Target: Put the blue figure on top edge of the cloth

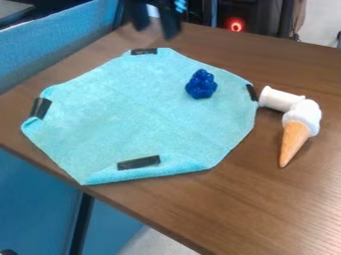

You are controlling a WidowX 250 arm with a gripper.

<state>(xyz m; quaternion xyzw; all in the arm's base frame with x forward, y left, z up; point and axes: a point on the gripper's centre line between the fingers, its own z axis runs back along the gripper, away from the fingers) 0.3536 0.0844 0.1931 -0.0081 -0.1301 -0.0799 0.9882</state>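
The glossy, lumpy blue figure sits on the fuzzy cloth, toward its upper right. Rightward, a smooth white cylinder and ice-cream cone lie on the wood-grained counter. The claw hangs with fingers apart.

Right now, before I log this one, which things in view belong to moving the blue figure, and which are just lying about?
Part of the job:
Blue figure, on the cloth, toward its right side
Cloth, its far edge being the likely goal
Gripper, beyond that edge

Just lying about:
White spool, right of the cloth
Toy ice cream cone, beside the spool
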